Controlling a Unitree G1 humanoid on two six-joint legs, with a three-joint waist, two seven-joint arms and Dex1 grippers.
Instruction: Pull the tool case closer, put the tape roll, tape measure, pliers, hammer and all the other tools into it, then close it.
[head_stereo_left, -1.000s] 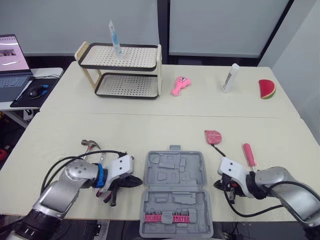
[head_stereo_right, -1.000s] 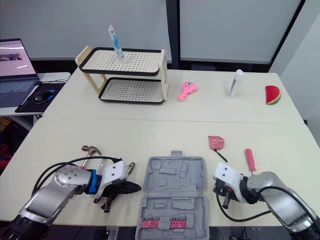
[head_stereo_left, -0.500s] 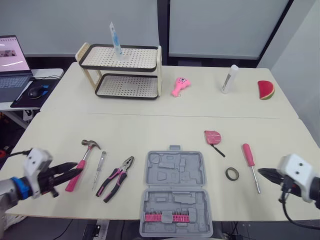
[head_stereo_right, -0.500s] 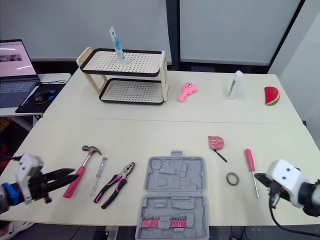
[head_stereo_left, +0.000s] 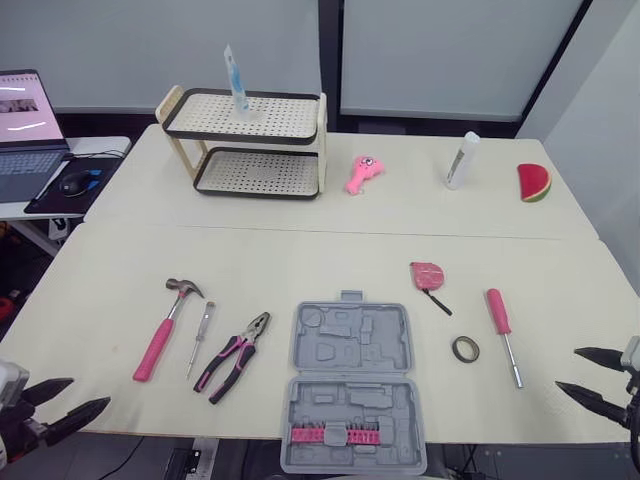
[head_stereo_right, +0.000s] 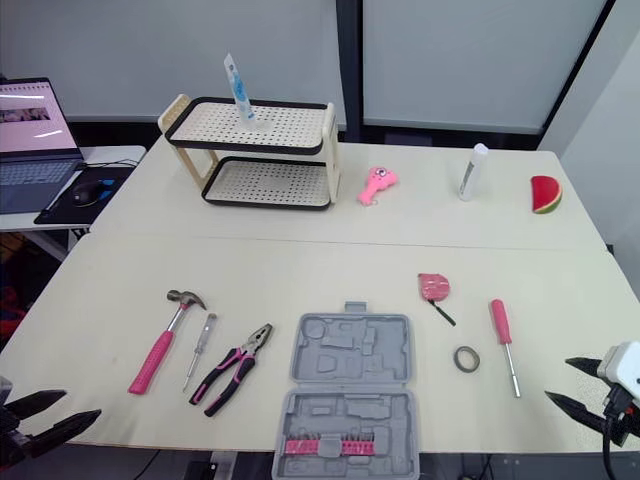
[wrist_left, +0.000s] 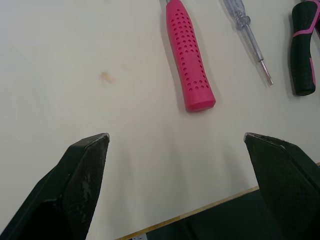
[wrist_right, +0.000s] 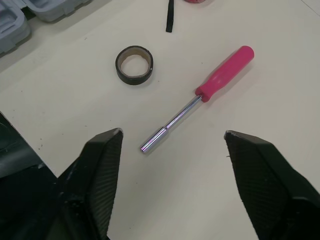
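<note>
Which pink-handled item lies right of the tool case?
The pink screwdriver, beside the tape roll; the hammer and pliers lie left of the tool case.

The pale table (head_stereo_left: 300, 250) carries an open grey tool case (head_stereo_left: 352, 385) at its near edge; just left of the case lie the pliers (head_stereo_left: 232, 355), then a slim clear-handled screwdriver (head_stereo_left: 200, 335), then the pink-handled hammer (head_stereo_left: 160, 330), each apart; right of the case lie the black tape roll (head_stereo_left: 464, 348) and, beyond it, a pink-handled screwdriver (head_stereo_left: 499, 315); past the case's far right corner sits the pink tape measure (head_stereo_left: 427, 273); well beyond the case are a two-tier rack (head_stereo_left: 245, 145), a pink toy (head_stereo_left: 358, 172), a white tube (head_stereo_left: 460, 160) and a watermelon slice (head_stereo_left: 534, 181).
</note>
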